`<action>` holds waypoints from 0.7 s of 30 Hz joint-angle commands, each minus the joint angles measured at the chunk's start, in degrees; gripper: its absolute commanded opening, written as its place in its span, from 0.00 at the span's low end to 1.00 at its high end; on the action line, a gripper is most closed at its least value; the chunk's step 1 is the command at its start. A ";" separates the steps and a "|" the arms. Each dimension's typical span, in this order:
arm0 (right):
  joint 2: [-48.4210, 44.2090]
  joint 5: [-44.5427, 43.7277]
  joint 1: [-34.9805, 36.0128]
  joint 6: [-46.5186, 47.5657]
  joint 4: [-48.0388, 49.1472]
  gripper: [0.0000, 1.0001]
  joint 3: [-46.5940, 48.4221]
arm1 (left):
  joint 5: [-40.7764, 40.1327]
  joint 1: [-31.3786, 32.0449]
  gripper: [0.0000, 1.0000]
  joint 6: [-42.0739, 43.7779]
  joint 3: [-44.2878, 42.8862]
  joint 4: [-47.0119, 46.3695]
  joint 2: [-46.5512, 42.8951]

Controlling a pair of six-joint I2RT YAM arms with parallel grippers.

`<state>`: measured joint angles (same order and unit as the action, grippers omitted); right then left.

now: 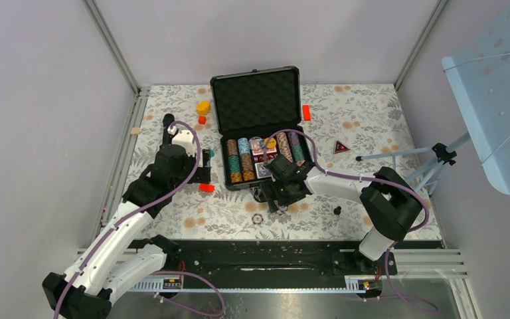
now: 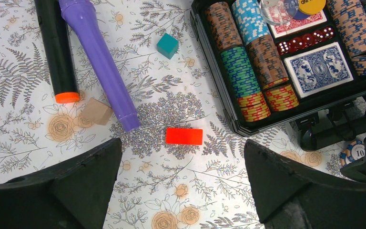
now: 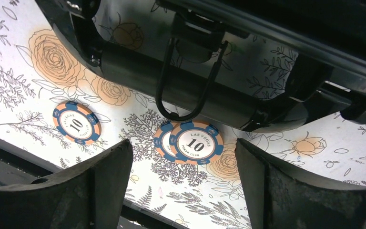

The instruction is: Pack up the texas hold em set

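The black hard case lies open mid-table, its foam-lined lid leaning back. Rows of striped poker chips, red dice and a blue card deck fill its tray. Two overlapping loose "10" chips and a third lie on the floral cloth in front of the case handle. My right gripper hangs open just above the overlapping pair, at the case's front edge. My left gripper is open and empty, left of the case.
A purple cylinder, a black marker with an orange tip, a teal cube, a tan block and a red block lie left of the case. A tripod reaches in from the right.
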<state>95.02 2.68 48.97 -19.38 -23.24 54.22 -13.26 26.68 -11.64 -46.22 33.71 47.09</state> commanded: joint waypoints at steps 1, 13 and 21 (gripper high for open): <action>1.90 3.69 -0.02 3.47 0.63 0.85 0.39 | 1.17 -0.22 0.99 0.17 0.47 -2.50 0.02; 2.35 7.66 1.45 4.46 1.71 0.83 0.53 | 1.13 -0.22 0.99 0.24 0.51 -2.50 0.08; 1.80 7.19 2.22 4.08 1.37 0.82 -0.19 | 1.23 -0.26 0.99 0.21 0.50 -2.51 -0.07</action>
<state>95.48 7.31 50.02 -15.27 -21.28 54.50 -13.26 26.68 -11.64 -46.22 33.71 47.09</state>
